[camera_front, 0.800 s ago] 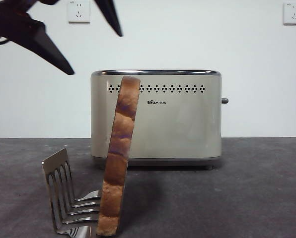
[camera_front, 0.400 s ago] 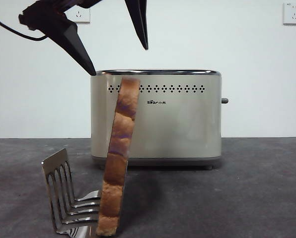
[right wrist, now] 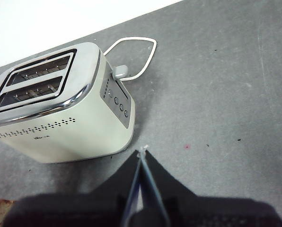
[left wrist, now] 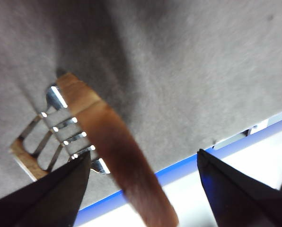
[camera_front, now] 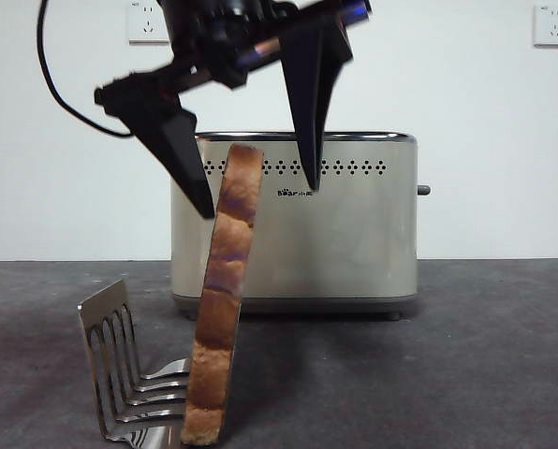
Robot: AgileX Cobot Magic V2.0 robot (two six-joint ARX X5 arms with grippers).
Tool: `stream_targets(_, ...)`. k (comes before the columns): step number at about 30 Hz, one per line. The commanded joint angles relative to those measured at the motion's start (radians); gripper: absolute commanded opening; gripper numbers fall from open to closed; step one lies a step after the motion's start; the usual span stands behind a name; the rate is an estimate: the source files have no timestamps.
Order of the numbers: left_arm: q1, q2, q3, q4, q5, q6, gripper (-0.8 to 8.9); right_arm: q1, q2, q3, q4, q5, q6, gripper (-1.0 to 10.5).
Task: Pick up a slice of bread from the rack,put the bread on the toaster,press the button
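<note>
The slice of bread (camera_front: 225,290) stands upright on edge in the steel rack (camera_front: 120,365), near the front. My left gripper (camera_front: 258,198) is open and hangs over the slice's top, one jaw on each side and apart from it. In the left wrist view the bread (left wrist: 117,142) runs between the open jaws of the left gripper (left wrist: 143,155), with the rack (left wrist: 46,142) below. The cream toaster (camera_front: 354,234) stands behind, its button (camera_front: 423,190) on the right edge. My right gripper (right wrist: 142,152) is shut and empty, above the table near the toaster (right wrist: 60,123) and its button (right wrist: 119,72).
Two white wall sockets (camera_front: 149,21) (camera_front: 552,25) sit on the back wall. The toaster's white cable (right wrist: 141,47) loops on the grey table behind it. The table's blue edge (left wrist: 188,163) shows in the left wrist view.
My left gripper has come down and to the right from the top left corner, still open, until its jaws straddle the top of the bread. Bread, rack and toaster have not moved.
</note>
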Motion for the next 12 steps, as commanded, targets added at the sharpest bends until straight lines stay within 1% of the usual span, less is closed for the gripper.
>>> stream_targets(1,-0.003,0.012,0.000,-0.006,-0.010,-0.003,3.77,0.002,-0.002,0.005,0.002,-0.003,-0.002,0.0)
stream_targets(8,-0.003,0.012,0.000,-0.047,-0.076,-0.003,3.75,0.009,-0.002,0.005,-0.003,-0.002,-0.004,0.0)
stream_targets(12,-0.003,0.012,0.000,-0.056,-0.081,-0.003,3.72,0.029,-0.002,0.005,-0.011,0.010,-0.014,0.0)
